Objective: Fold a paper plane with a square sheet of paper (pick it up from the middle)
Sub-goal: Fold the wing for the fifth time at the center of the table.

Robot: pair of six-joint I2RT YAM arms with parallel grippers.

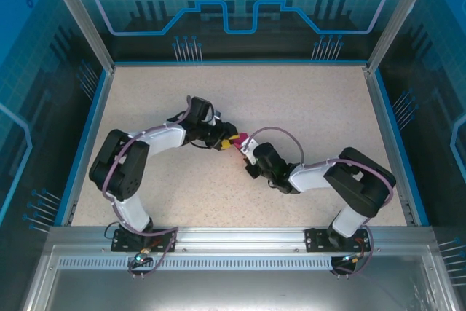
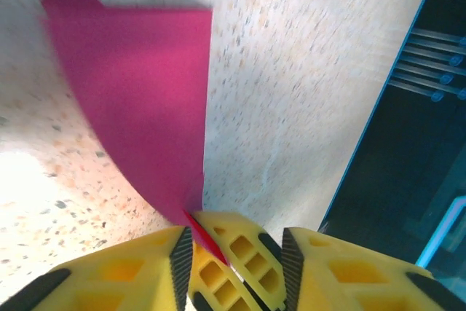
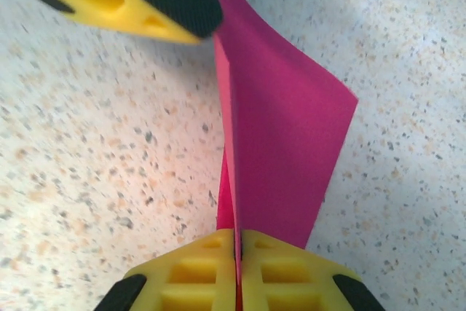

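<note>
The right pincer [image 3: 237,242] is shut tight on the pink paper [image 3: 284,143], pinching it by its near edge; the sheet is doubled along a crease and rises straight out from the tips, its loose flap bowing off to the right of the jaws; beneath pincer and sheet lies the speckled table [image 3: 87,143]. Directly across from it, tip to tip, the left pincer [image 2: 237,249] stands part open with nothing held; its pads sit either side of the paper's far corner, apart from it. This looks like a hand-over in the middle of a fold; to do it well, I judge the right pincer should hold firm and level while the left draws straight back, so a pad does not catch the flap and skew the layers; the edges want squaring before any crease is pressed, since thin paper bows easily. As for containers, I see none; the sheet hangs in the pincer above the table.
</note>
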